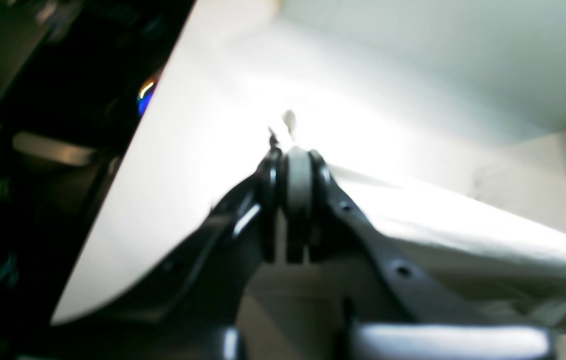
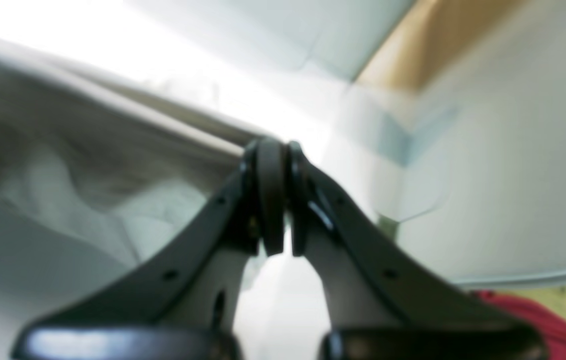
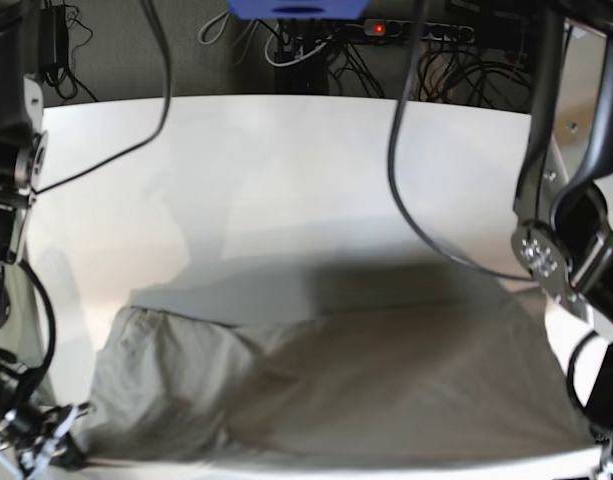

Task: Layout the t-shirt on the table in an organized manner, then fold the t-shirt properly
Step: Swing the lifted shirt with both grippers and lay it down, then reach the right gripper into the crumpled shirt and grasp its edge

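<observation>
The light grey-beige t-shirt (image 3: 366, 380) hangs stretched wide over the near edge of the white table (image 3: 286, 180), its upper edge taut and the left part creased. In the left wrist view my left gripper (image 1: 295, 155) is shut on a corner of the t-shirt (image 1: 462, 235), which runs off to the right. In the right wrist view my right gripper (image 2: 275, 150) is shut on the taut edge of the t-shirt (image 2: 88, 165), and the cloth sags to the left. In the base view the right gripper (image 3: 51, 440) sits at the bottom left corner.
The left arm (image 3: 576, 250) stands at the table's right side, and a black cable (image 3: 406, 180) hangs over the table. Cables and a power strip (image 3: 386, 28) lie behind the far edge. A red object (image 2: 537, 310) shows below the table edge.
</observation>
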